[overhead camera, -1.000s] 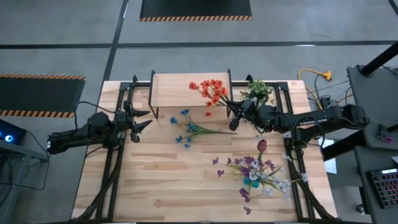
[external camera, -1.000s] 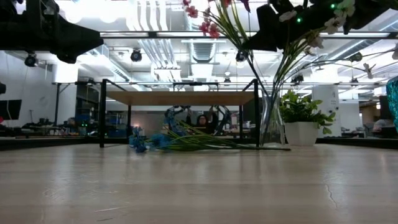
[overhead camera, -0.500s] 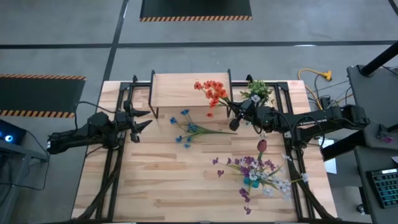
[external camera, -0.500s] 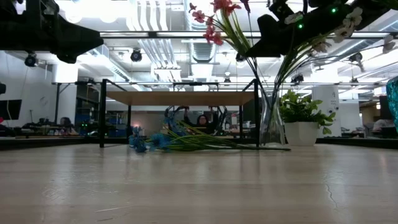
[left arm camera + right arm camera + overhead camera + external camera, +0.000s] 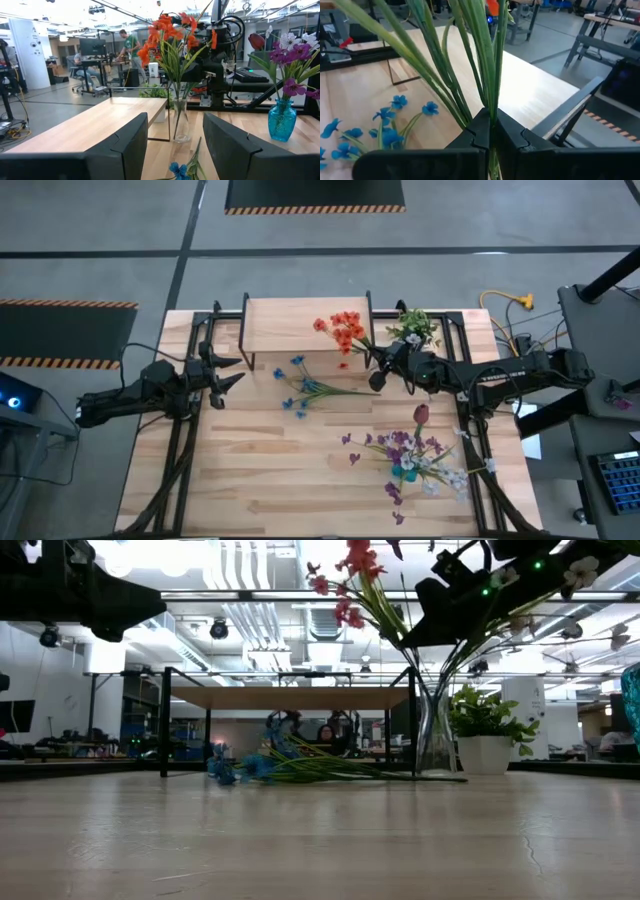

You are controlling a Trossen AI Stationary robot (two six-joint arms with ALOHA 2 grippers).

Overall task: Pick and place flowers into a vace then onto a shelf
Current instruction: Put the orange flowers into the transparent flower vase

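Orange flowers (image 5: 345, 330): thin green stems pinched between my right gripper's (image 5: 377, 366) closed fingers, blooms fanning out over the right end of the shelf; in the right wrist view the stems (image 5: 470, 60) run up bunched from the black fingertips (image 5: 487, 132).
Clear glass vase (image 5: 436, 735): slim, narrow-necked, standing on the table just right of the shelf's right leg, directly under my right gripper; the orange stems reach down into its mouth.
Shelf (image 5: 290, 320): pale wood board on thin black metal legs, at the far middle of the table.
Blue flowers (image 5: 300, 385): small blooms on green stems lying flat on the table, just near of the shelf and left of my right gripper.
Purple and white flowers (image 5: 405, 460): mixed with one dark red bloom in a turquoise glass vase (image 5: 281, 120), near right of the table.
Potted plant (image 5: 482, 730): leafy green in a white pot, far right, beside the clear vase.
Left gripper (image 5: 225, 377): my fingers stand apart around nothing, at the left side of the table, well apart from the flowers.
Table (image 5: 260, 480): light wood planks, smooth.
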